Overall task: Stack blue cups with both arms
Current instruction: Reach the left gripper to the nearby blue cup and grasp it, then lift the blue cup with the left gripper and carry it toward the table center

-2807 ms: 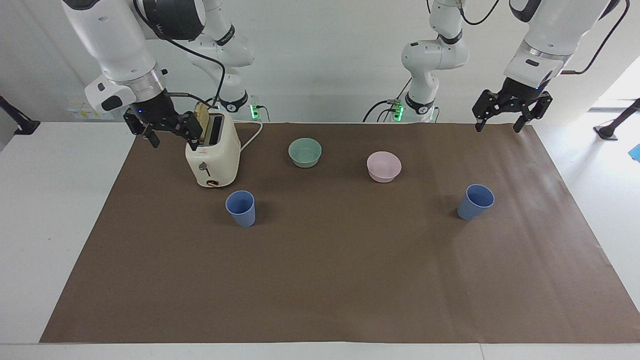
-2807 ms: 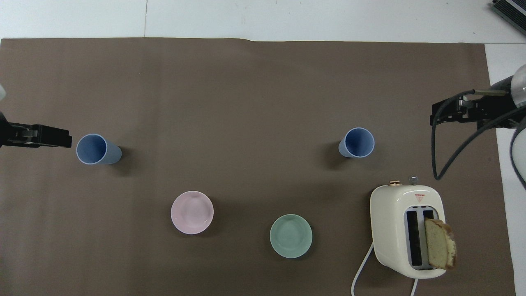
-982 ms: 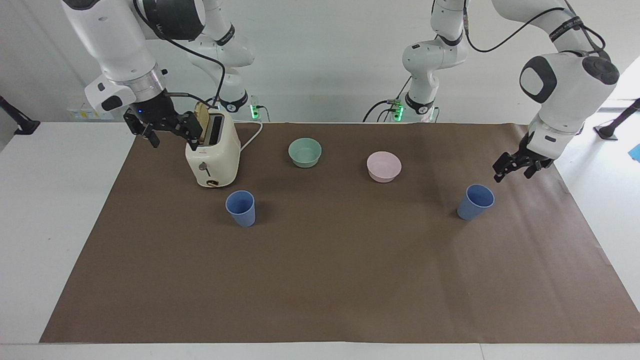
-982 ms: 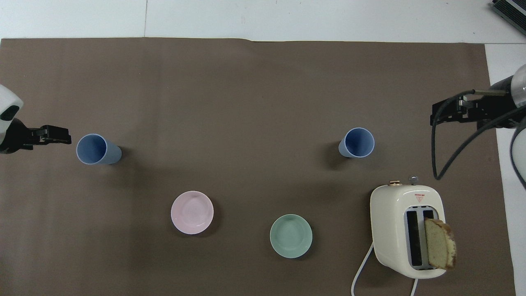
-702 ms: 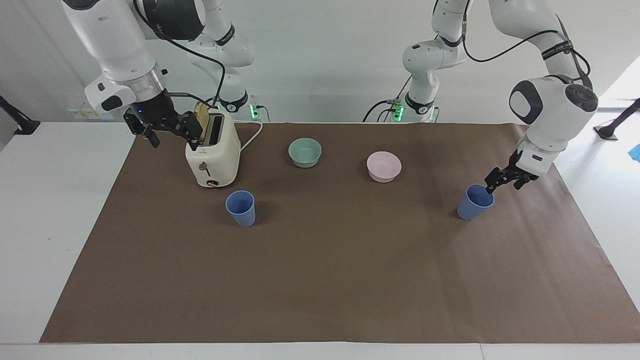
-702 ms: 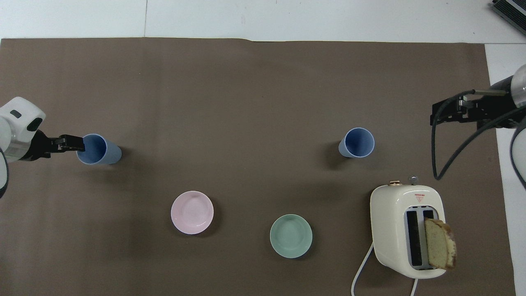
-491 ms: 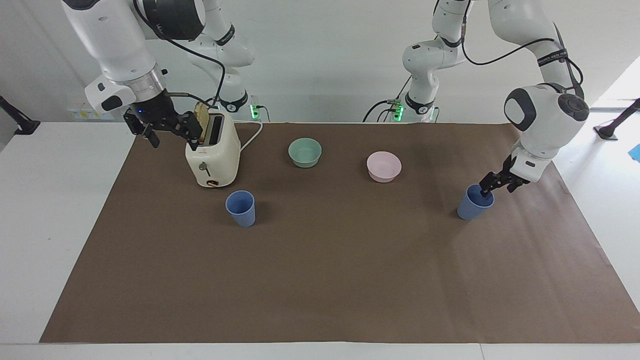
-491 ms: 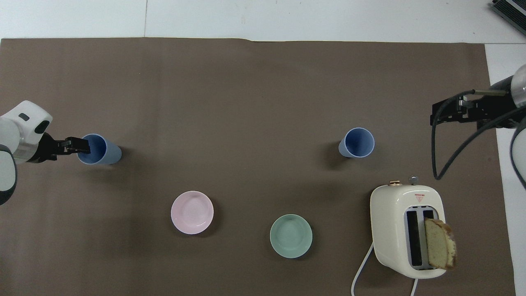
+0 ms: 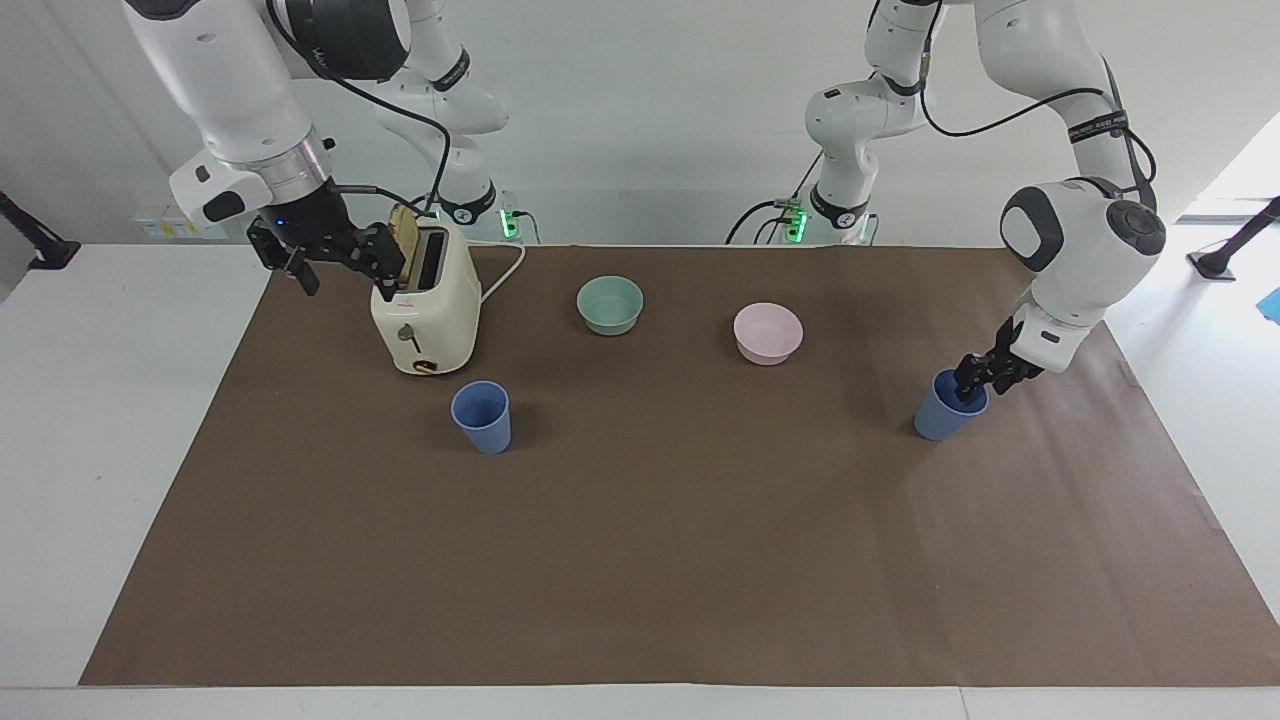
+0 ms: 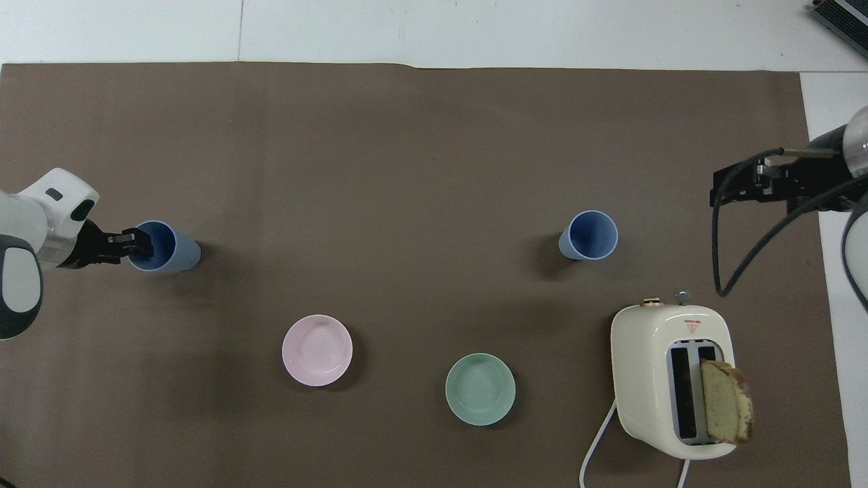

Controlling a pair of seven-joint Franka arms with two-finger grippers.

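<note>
While its elbow bends high, the left end effector (image 9: 973, 385) angles down at the rim of one blue cup (image 9: 945, 410); its grip cannot be told. Waiting, the right end effector (image 9: 335, 270) hangs spread wide beside the toaster (image 9: 425, 315), the other blue cup (image 9: 482, 417) well apart.

At the overhead view's left edge, the left gripper (image 10: 139, 245) covers part of a cup's (image 10: 169, 247) rim; its grip is unreadable. The toaster's (image 10: 668, 379) cord runs off the bottom edge.
</note>
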